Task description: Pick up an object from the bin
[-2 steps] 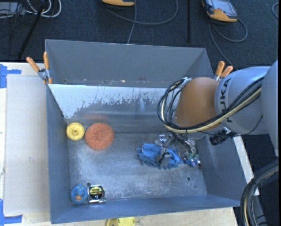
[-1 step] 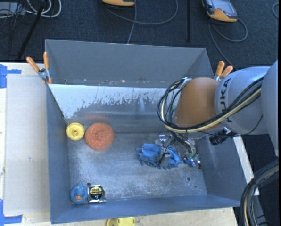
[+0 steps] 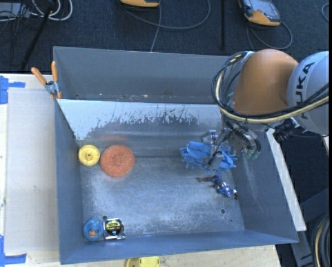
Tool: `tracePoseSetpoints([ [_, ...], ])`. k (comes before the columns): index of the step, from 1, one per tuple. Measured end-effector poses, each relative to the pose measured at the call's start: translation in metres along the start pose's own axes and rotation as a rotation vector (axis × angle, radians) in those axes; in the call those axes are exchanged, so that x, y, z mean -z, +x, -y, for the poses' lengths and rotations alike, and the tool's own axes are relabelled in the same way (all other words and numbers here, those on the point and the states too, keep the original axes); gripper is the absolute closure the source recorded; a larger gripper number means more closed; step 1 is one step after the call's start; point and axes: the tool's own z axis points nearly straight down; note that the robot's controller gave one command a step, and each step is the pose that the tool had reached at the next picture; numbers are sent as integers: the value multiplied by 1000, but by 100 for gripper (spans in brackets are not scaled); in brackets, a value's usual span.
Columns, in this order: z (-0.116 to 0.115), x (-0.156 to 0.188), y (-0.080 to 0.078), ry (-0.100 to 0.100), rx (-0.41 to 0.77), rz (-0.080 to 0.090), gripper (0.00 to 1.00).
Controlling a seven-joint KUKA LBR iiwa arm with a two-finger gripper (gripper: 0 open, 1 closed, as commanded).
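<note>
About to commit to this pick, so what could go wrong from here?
The jaws are at the blue crumpled plastic thing, towards the grey metal bin's right wall; its uneven shape could slip out. The small dark-and-blue thing just beside it might get dragged or knocked along.

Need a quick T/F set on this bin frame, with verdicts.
1. The gripper is over a crumpled blue thing on the right of the grey metal bin. True.
2. A yellow round disc lies just left of an orange round pad. True.
3. A yellow-and-black tape measure lies against the far wall. False: it sits in the view's lower left corner, beside a small blue round thing.
4. The orange round pad is under the gripper. False: it lies on the left of the floor, well apart from the gripper.
</note>
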Motion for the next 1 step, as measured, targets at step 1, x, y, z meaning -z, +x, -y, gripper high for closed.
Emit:
tracePoseSetpoints([
  [1,0,0,0,0,0,0,100],
])
